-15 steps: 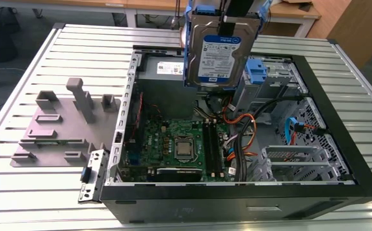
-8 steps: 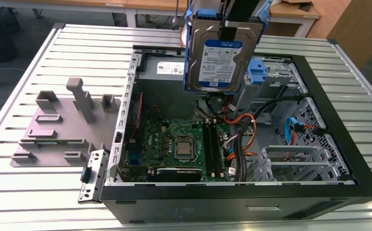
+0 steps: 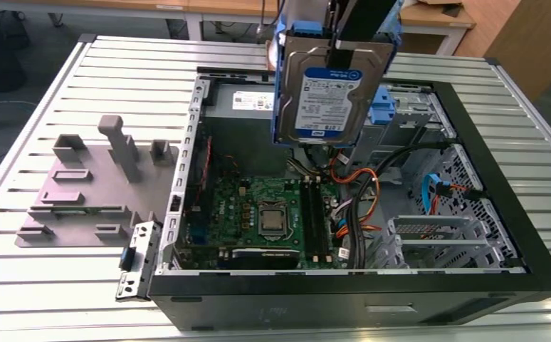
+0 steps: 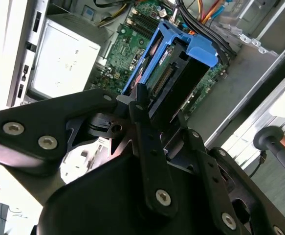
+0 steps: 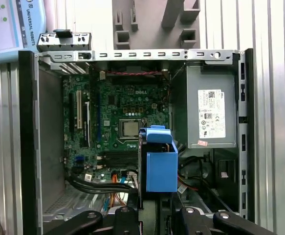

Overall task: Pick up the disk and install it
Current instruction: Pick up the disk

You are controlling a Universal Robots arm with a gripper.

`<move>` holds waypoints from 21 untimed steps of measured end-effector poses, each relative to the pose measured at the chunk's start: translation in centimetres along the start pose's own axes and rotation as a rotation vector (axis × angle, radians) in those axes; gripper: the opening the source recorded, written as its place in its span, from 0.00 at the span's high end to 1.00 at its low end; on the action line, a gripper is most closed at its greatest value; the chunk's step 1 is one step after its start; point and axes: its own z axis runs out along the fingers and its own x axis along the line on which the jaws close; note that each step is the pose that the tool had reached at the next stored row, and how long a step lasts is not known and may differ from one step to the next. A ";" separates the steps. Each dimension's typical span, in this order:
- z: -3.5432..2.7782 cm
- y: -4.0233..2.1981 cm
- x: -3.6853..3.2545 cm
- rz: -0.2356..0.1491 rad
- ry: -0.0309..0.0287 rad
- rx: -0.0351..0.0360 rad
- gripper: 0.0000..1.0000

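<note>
The disk (image 3: 331, 92) is a silver hard drive with a white and blue label and blue plastic rails. It hangs upright in the air over the back half of the open computer case (image 3: 352, 288). My gripper (image 3: 338, 44) comes down from above and is shut on the disk's upper edge. In the second wrist view the black fingers (image 4: 143, 105) clamp the disk (image 4: 179, 61) from both sides, with the gripper (image 4: 161, 113) closed around it. In the first wrist view the disk (image 5: 161, 164) shows edge-on over the motherboard (image 5: 118, 110), just beyond the gripper (image 5: 154, 211).
Inside the case are a grey power supply (image 5: 206, 115), orange and black cables (image 3: 361, 189), a bare blue bracket (image 3: 382, 107) and a metal drive cage (image 3: 446, 235) at the exterior view's right. A grey fixture plate (image 3: 85, 192) with uprights lies on the slatted table (image 3: 28, 278) at its left.
</note>
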 end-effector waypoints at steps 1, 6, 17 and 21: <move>0.00 -0.01 0.19 0.000 0.0000 0.0000 0.65; -0.03 -0.06 1.07 0.002 0.0004 0.0000 0.65; -0.07 -0.16 3.02 0.007 0.0006 0.0002 0.65; -0.08 -0.19 3.65 0.008 0.0009 0.0002 0.65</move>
